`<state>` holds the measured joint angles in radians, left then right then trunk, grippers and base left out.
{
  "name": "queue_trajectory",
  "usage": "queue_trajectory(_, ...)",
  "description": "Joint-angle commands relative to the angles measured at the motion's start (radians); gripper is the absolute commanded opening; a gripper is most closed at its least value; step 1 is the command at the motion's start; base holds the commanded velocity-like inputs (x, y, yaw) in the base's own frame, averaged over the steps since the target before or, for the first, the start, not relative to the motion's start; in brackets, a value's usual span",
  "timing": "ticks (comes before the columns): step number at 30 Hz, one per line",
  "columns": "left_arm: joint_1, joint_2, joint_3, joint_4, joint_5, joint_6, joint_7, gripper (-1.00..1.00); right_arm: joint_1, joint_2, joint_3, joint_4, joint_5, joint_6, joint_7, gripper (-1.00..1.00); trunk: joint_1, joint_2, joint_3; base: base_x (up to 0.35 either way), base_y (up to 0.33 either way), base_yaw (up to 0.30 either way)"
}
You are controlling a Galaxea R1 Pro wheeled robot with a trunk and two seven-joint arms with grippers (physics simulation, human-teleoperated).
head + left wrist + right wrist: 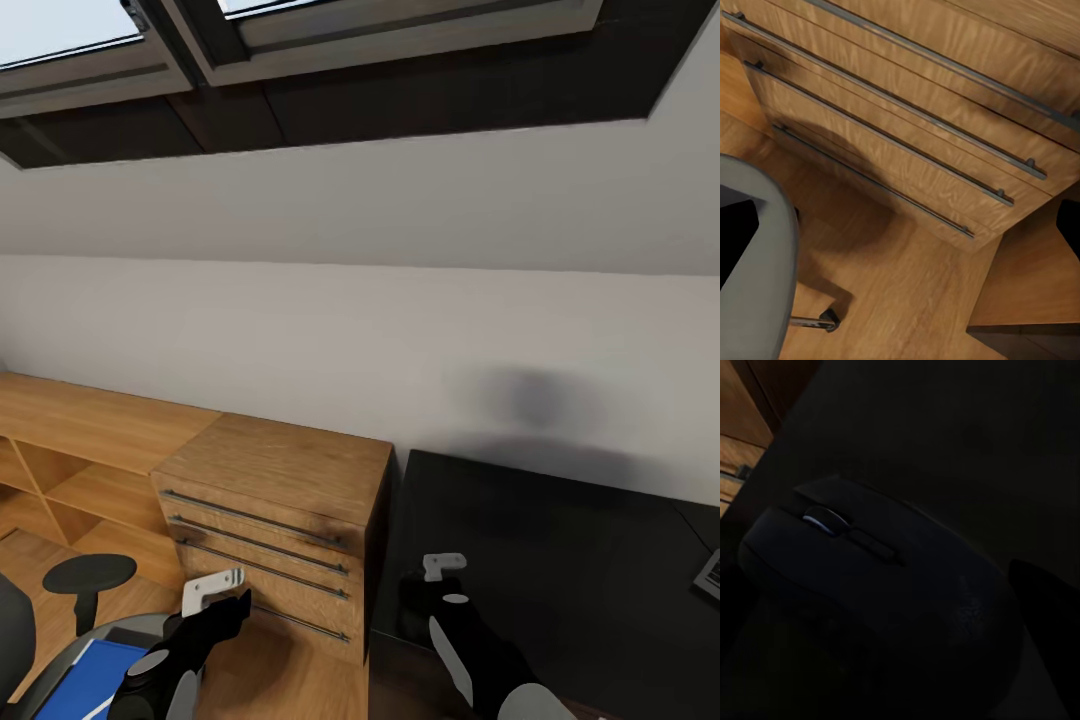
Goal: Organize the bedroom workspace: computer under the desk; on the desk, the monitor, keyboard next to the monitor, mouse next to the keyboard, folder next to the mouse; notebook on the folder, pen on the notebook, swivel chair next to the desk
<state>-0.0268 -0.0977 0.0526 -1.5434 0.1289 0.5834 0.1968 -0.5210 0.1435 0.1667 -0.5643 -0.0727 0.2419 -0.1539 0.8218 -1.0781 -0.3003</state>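
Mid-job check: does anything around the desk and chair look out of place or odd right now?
The blue folder lies on the swivel chair seat, not on the desk. The mouse is held over the desk's corner nearest the wooden drawer unit, in the right hand. Nothing looks spilled or damaged.

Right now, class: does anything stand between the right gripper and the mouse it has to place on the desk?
Nothing visible does. The right wrist view shows the mouse close in front of the camera, held in the gripper over the black desk. In the head view the right gripper sits at the desk's near left corner.
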Motion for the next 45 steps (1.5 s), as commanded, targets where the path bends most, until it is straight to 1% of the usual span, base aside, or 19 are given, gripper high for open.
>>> queue_trajectory(1, -0.001, 0.000, 0.001, -0.001, 0.011, 0.004, 0.007, 1.00, -0.001, -0.001, 0.007, -0.002, -0.007, 0.010, -0.009, 1.00, 0.000, -0.001, -0.001, 0.000, 0.000, 0.000)
queue_trajectory(13, -0.001, 0.000, 0.000, -0.001, 0.009, 0.004, 0.007, 1.00, -0.001, -0.002, 0.008, -0.005, -0.007, 0.013, -0.009, 1.00, -0.046, 0.083, 0.036, 0.000, 0.000, 0.000)
queue_trajectory(16, -0.001, 0.000, 0.001, -0.001, 0.009, 0.004, 0.007, 1.00, -0.001, -0.002, 0.007, -0.018, -0.007, 0.014, -0.009, 1.00, -0.057, 0.104, 0.046, 0.000, 0.000, 0.000)
queue_trajectory(17, -0.001, 0.001, 0.001, -0.001, 0.009, 0.004, 0.007, 1.00, -0.001, -0.003, 0.007, -0.059, -0.006, 0.015, -0.009, 1.00, -0.061, 0.111, 0.049, 0.000, 0.000, 0.000)
queue_trajectory(22, -0.001, 0.001, 0.001, -0.001, 0.009, 0.004, 0.007, 1.00, 0.001, -0.004, 0.007, -0.113, -0.006, 0.015, -0.010, 1.00, -0.080, 0.146, 0.064, 0.000, 0.000, 0.000)
queue_trajectory(25, -0.001, 0.001, 0.001, -0.001, 0.008, 0.004, 0.007, 1.00, 0.004, -0.005, 0.007, -0.174, -0.006, 0.019, -0.011, 1.00, -0.092, 0.167, 0.074, 0.000, 0.000, 0.000)
queue_trajectory(27, -0.001, -0.001, -0.005, 0.002, 0.005, 0.003, 0.008, 1.00, 0.028, -0.006, 0.007, -0.288, -0.008, 0.056, -0.011, 1.00, -0.100, 0.181, 0.080, 0.000, 0.000, 0.000)
queue_trajectory(28, -0.001, -0.001, -0.008, 0.002, 0.004, 0.003, 0.008, 1.00, 0.040, -0.006, 0.007, -0.314, -0.008, 0.067, -0.010, 1.00, -0.103, 0.188, 0.083, 0.000, 0.000, 0.000)
queue_trajectory(29, -0.001, -0.001, -0.016, 0.002, 0.004, 0.003, 0.008, 1.00, 0.067, -0.006, 0.007, -0.366, -0.008, 0.088, -0.009, 1.00, -0.107, 0.195, 0.086, 0.000, 0.000, 0.000)
queue_trajectory(30, -0.001, -0.001, -0.019, 0.003, 0.003, 0.003, 0.009, 1.00, 0.080, -0.006, 0.007, -0.392, -0.008, 0.097, -0.009, 1.00, -0.111, 0.202, 0.090, 0.000, 0.000, 0.000)
queue_trajectory(32, -0.001, -0.001, -0.028, 0.003, 0.003, 0.004, 0.009, 1.00, 0.132, -0.006, 0.008, -0.494, -0.008, 0.124, -0.009, 1.00, -0.119, 0.216, 0.096, 0.000, 0.000, 0.000)
queue_trajectory(33, -0.001, -0.001, -0.030, 0.003, 0.003, 0.004, 0.009, 1.00, 0.142, -0.005, 0.009, -0.516, -0.008, 0.132, -0.009, 1.00, -0.123, 0.223, 0.099, 0.000, 0.000, 0.000)
queue_trajectory(38, -0.001, 0.000, -0.034, 0.005, 0.003, 0.004, 0.009, 1.00, 0.159, -0.001, 0.016, -0.556, -0.009, 0.155, -0.007, 1.00, -0.142, 0.258, 0.115, 0.000, 0.000, 0.000)
queue_trajectory(45, -0.001, -0.002, -0.045, 0.006, 0.003, 0.004, 0.009, 1.00, 0.161, -0.001, 0.015, -0.560, -0.009, 0.160, -0.007, 1.00, -0.169, 0.307, 0.137, -0.019, 0.000, 0.000)
